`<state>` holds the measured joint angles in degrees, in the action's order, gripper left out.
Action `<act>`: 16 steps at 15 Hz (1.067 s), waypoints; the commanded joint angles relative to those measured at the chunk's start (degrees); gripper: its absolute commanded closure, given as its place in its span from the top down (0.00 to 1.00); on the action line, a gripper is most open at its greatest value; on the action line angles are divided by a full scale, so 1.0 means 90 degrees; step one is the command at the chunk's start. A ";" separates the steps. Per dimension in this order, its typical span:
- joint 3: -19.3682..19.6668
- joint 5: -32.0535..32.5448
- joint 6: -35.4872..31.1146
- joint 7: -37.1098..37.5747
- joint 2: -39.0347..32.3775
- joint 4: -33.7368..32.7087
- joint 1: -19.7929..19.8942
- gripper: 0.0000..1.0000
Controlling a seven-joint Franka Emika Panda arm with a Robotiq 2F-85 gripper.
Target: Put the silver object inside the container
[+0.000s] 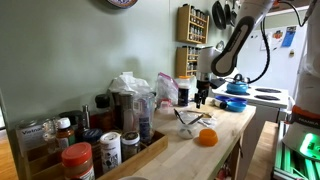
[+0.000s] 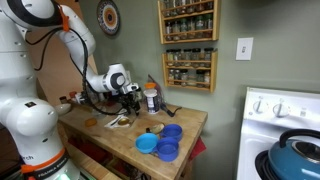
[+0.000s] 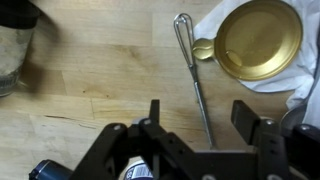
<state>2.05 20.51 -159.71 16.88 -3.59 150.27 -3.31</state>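
Note:
The silver object [image 3: 194,75] is a thin metal rod with a looped end, lying flat on the wooden counter. In the wrist view my gripper [image 3: 200,122] is open just above it, with the rod's lower end between the two fingers and touching neither. The gripper also shows in both exterior views [image 1: 202,97] [image 2: 130,99], low over the counter. The container, a small clear bowl [image 1: 186,121], sits on the counter close beside the gripper. It is not in the wrist view.
A golden round dish [image 3: 258,38] lies on a white cloth [image 3: 215,20]. An orange round thing [image 1: 206,137] sits near the counter edge. Blue cups [image 2: 165,142], jars [image 1: 80,155], a stove with a blue pot [image 1: 236,87] and a spice rack [image 2: 188,40] stand around.

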 commanded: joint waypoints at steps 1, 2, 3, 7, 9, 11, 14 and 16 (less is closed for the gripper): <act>-0.0003 0.0347 0.0056 0.0239 -0.0439 -0.0281 -0.0061 0.46; 0.0005 0.0329 0.0070 0.0209 -0.0510 -0.0323 -0.0090 0.44; -0.0018 0.0186 0.0092 0.0071 -0.0599 -0.0372 -0.0112 0.42; -0.0046 -0.0089 0.0113 -0.0221 -0.0840 -0.0499 -0.0148 0.31; -0.0078 -0.0258 0.0107 -0.0418 -0.0937 -0.0543 -0.0128 0.29; -0.0129 -0.0479 0.0066 -0.0667 -0.1016 -0.0571 -0.0085 0.17; -0.0271 -0.1044 0.0061 -0.1256 -0.1056 -0.0624 0.0035 0.00; -0.0319 -0.1338 0.0094 -0.1568 -0.1035 -0.0636 0.0098 0.02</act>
<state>0.51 12.47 -159.64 7.22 -11.87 145.35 -3.80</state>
